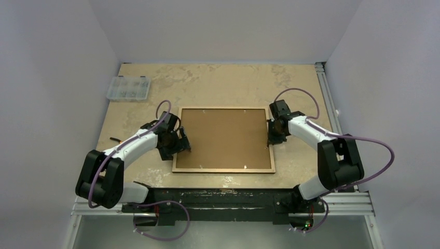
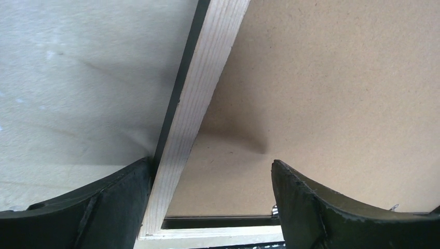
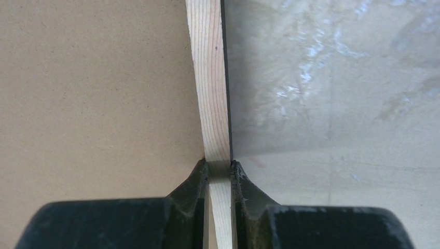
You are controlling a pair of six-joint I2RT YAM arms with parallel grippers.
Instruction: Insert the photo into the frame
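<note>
No legible text or markings

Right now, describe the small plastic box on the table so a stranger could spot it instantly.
Start at the tan table and go to its far left corner, beyond the frame in the middle. The box there is clear plastic, divided into small compartments, the only see-through thing on it.

The frame (image 1: 224,169) face down at the table (image 1: 155,83) centre (tan wood back up, black edge)
</note>
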